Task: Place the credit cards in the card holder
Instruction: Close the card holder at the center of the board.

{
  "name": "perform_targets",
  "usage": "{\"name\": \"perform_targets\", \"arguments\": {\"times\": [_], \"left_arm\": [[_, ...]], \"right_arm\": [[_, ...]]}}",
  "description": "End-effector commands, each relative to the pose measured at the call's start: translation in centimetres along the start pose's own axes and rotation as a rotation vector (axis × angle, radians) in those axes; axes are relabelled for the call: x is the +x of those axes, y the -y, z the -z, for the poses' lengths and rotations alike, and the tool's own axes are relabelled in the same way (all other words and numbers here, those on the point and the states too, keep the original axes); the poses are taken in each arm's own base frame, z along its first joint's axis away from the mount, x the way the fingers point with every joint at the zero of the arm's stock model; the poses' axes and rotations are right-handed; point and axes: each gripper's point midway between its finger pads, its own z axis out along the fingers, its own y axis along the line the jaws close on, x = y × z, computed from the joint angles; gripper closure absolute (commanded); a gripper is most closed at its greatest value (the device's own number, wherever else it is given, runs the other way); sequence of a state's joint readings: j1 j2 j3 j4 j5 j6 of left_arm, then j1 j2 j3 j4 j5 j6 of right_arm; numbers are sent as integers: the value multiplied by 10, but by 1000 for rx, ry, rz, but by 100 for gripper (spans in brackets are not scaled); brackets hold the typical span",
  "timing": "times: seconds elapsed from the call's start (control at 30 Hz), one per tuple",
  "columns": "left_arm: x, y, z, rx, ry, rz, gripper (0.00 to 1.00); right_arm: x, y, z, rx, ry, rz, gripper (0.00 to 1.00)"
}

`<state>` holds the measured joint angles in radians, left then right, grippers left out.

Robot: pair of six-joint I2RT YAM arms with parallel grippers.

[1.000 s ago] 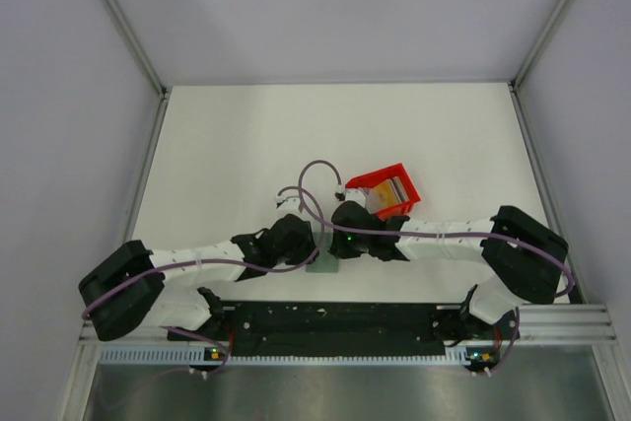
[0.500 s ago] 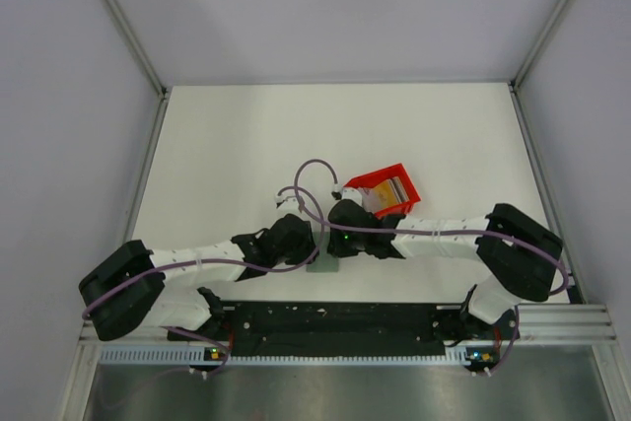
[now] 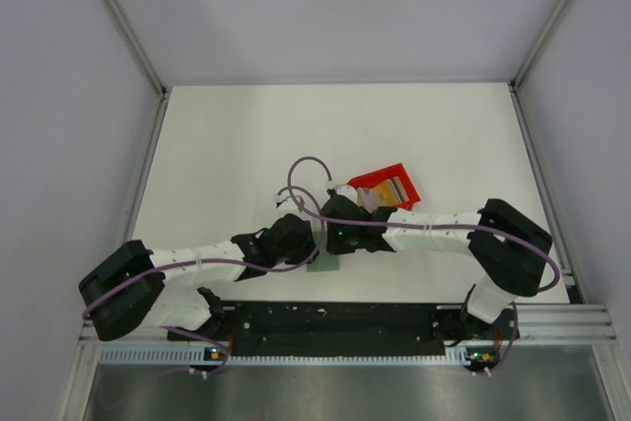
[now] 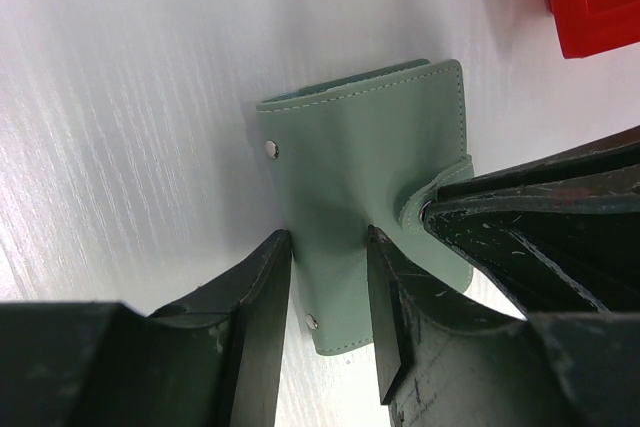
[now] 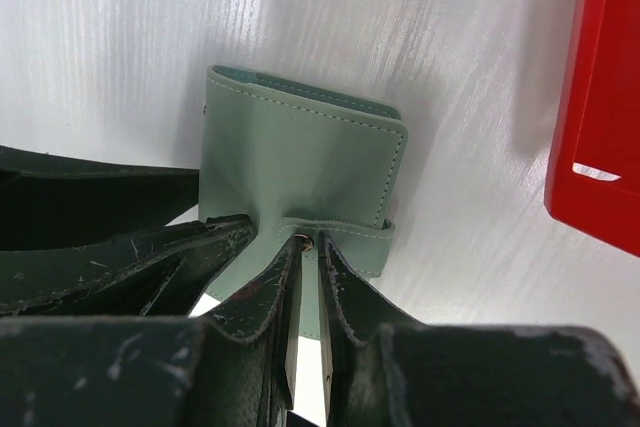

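Note:
The card holder (image 3: 322, 262) is a closed grey-green wallet lying on the white table between the two arms. In the left wrist view my left gripper (image 4: 326, 237) steadies the left part of the wallet (image 4: 370, 137), with one finger at its left edge and the other on its flat face. In the right wrist view my right gripper (image 5: 309, 240) is nearly closed, its tips pinching the snap strap of the wallet (image 5: 300, 157). The credit cards (image 3: 391, 189), tan and whitish, lie in the red bin. In the top view the two grippers meet over the wallet: left gripper (image 3: 308, 245), right gripper (image 3: 332, 244).
The red plastic bin (image 3: 367, 182) stands just behind and to the right of the wallet. It also shows in the left wrist view (image 4: 590, 7) and in the right wrist view (image 5: 600, 97). Purple cables loop above both wrists. A metal rail runs along the near table edge.
The right arm has shifted a little to the left, its wrist moving closer over the wallet. The left arm and the wallet have stayed put.

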<state>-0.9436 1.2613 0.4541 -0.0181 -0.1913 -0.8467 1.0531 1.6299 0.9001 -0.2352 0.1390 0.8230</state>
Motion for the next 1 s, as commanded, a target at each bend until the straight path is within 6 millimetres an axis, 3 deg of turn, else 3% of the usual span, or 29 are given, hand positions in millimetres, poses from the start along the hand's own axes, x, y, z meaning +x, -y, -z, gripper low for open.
{"name": "perform_targets", "arguments": {"times": [0.0,0.47,0.97], "left_arm": [[8,-2,-2,3,-28,-5,60],[10,-3,-2,5,-33,-10,59],[7,1,-3,22,-18,-9,60]], "right_arm": [[-2,2,-8,40,-12,-12,89],[3,13,-21,25,-148,-53,91],[19,47,-36,177,-260,-7,91]]}}
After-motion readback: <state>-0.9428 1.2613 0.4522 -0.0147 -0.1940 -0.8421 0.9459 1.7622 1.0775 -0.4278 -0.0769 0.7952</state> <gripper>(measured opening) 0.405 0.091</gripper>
